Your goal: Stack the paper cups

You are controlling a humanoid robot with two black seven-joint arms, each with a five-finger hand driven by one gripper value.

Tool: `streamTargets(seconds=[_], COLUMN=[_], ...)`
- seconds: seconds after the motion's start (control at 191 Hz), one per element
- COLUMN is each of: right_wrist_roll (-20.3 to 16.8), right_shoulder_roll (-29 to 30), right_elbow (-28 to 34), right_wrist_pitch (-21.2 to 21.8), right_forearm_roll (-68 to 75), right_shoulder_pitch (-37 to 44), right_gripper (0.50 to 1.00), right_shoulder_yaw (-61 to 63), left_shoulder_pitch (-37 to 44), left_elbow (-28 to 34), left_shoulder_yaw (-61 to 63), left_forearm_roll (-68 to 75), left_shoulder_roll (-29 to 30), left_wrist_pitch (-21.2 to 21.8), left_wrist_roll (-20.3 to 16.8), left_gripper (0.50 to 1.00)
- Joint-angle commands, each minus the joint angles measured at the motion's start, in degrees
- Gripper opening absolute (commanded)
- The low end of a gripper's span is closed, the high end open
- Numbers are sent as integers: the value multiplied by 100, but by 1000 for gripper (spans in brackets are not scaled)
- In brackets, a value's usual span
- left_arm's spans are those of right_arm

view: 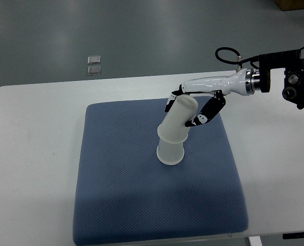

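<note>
Stood mid-pad: two stacked translucent white paper cups (175, 133), gripped by right white-and-black robot hand (195, 105). Lay open elsewhere: blue square fabric pad (121, 200), white table (34, 154).

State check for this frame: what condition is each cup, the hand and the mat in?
Upper cup: upside down, tilted, held over lower cup, not fully seated.
Lower cup: upside down on mat, partly covered.
Right hand: shut on upper cup.
Mat: flat on table.

White table (34, 133) spans the frame. Blue textured mat (141, 205) lies at centre. Grey-green floor (141, 31) beyond. Two small square plates (94, 64) on floor at 11 o'clock.
</note>
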Motion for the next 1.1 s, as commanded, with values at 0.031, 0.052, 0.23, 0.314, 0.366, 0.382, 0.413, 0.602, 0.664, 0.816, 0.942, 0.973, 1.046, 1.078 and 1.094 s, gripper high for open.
streamTargets(seconds=[0.031,0.052,0.23,0.314,0.366,0.382,0.413,0.602,0.664,0.816,0.942,0.973,1.046,1.078,1.094], right_wrist_roll=[0,0,0,0,-9,-9,-9,-36,-36,-36,-36,-36,-36,-36,-36], right_shoulder_roll=[56,56,83,162,197,206,206,259,267,267,259,259,250,250,250], right_elbow=[3,3,20,20,20,20,20,47,73,73,64,55,38,12,3], right_wrist_pitch=[9,18,18,18,18,18,18,18,18,9,9,0,-9,-18,-26], right_forearm_roll=[-2,-11,-125,-169,-178,-178,-178,-187,-196,-187,-187,-187,-187,-178,-178], right_shoulder_pitch=[16,25,51,51,51,43,43,16,8,-1,-19,-19,-28,-36,-36], right_gripper=[664,668,684,697,699,701,709,797,860,903,913,913,913,913,913], right_shoulder_yaw=[-5,-5,-32,-49,-58,-58,-58,-102,-102,-102,-102,-102,-93,-93,-84], left_shoulder_pitch=[-1,-1,-1,-1,-1,-1,-1,-1,-1,-1,-1,-1,-1,-10,-1], left_elbow=[0,0,0,0,0,0,0,0,0,0,0,0,0,0,0], left_shoulder_yaw=[0,0,0,0,0,0,0,0,0,0,0,0,0,0,0], left_forearm_roll=[0,0,0,0,0,0,0,0,0,0,0,0,0,0,0], left_shoulder_roll=[0,0,0,0,0,0,0,0,0,0,0,0,0,0,0], left_wrist_pitch=[-1,-1,-1,-1,-1,-1,-1,-1,-1,8,-1,-1,-1,-1,-1], left_wrist_roll=[-2,-2,-2,-2,-2,-2,-2,7,-2,-2,-2,-2,-2,-2,-2], left_gripper=[1000,1000,1000,1000,1000,1000,1000,1000,1000,1000,1000,1000,1000,1000,1000])
